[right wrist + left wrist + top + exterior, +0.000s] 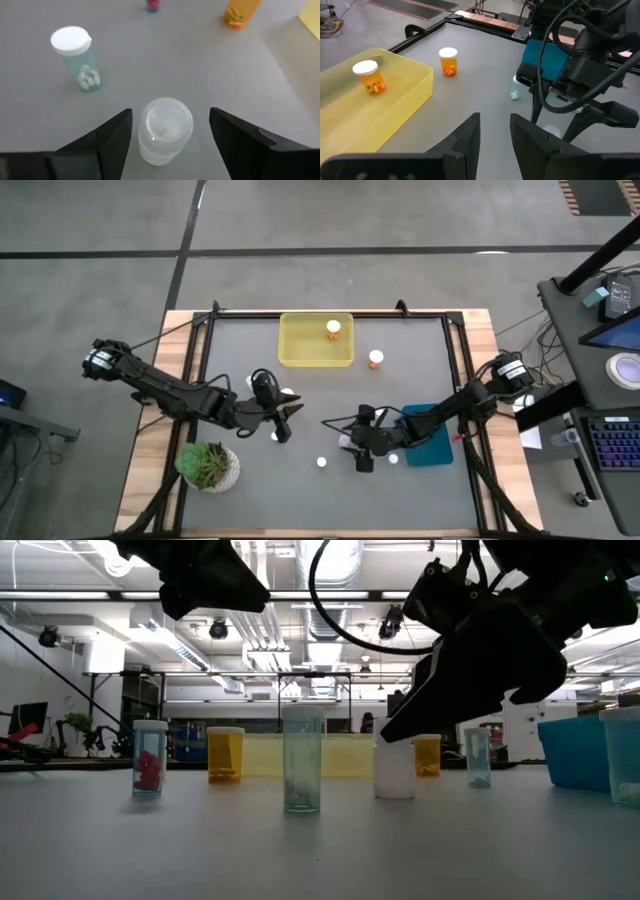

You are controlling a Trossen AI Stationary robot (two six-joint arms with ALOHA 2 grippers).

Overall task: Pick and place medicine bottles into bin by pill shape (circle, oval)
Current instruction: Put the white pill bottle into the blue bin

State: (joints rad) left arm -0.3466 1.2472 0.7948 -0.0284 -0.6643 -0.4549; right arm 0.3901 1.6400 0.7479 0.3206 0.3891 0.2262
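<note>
The clear bottle stands upright on the table, right of centre, between the spread fingers of the right end effector. It looks light, stiff and slick, so I'd grip its body below the cap. The left end effector hovers left of centre, slightly parted, empty.

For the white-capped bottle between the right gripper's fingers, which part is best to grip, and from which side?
Grip the clear bottle on its round body just under the cap, coming from above. It stands upright and free, and the right gripper, open, already straddles it, a finger on either side.
</note>
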